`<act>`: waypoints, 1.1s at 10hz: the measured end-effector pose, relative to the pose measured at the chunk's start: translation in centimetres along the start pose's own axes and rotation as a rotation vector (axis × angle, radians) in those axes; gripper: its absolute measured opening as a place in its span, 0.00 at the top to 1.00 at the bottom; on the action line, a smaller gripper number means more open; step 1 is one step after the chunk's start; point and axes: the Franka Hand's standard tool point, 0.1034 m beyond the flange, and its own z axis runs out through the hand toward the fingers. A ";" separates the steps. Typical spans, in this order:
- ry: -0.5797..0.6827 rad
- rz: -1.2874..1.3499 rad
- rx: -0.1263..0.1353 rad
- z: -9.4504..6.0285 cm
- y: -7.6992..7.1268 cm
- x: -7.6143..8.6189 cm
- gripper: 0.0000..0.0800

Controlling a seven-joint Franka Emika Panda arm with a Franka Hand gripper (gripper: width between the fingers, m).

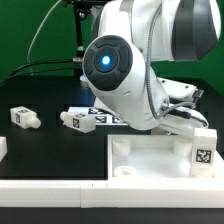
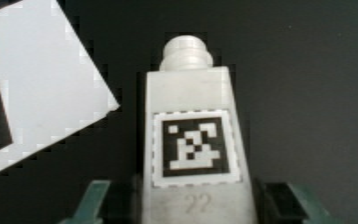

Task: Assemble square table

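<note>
In the wrist view a stubby white leg (image 2: 194, 110) with a black-and-white tag lies on the black table. It lies between my gripper's (image 2: 192, 198) two fingers (image 2: 101, 200). The jaws are closed on the leg. In the exterior view the arm hides the gripper. The white square table top (image 1: 150, 160) with its raised rim lies at the front right. One tagged leg (image 1: 203, 150) stands upright at its right side. Two more legs (image 1: 22, 118) (image 1: 80, 121) lie on the table at the left.
The marker board (image 2: 34, 90) lies right beside the leg in the wrist view; part of it shows under the arm (image 1: 100, 112). A long white bar (image 1: 50, 190) runs along the front. A small white part (image 1: 3, 148) sits at the left edge.
</note>
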 end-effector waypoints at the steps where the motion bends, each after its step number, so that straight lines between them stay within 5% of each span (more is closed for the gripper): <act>1: -0.002 -0.006 0.013 -1.6 0.5 -0.7 0.64; 5: 0.246 -0.092 0.042 -9.6 1.1 -2.4 0.64; 7: 0.373 -0.100 0.064 -9.1 0.5 -2.1 0.64; 9: 0.475 -0.128 0.087 -10.2 0.0 -2.4 0.64; 10: 0.534 -0.171 0.112 -13.8 -0.2 -3.1 0.64; 11: 0.631 -0.231 0.103 -17.0 -0.6 -3.4 0.64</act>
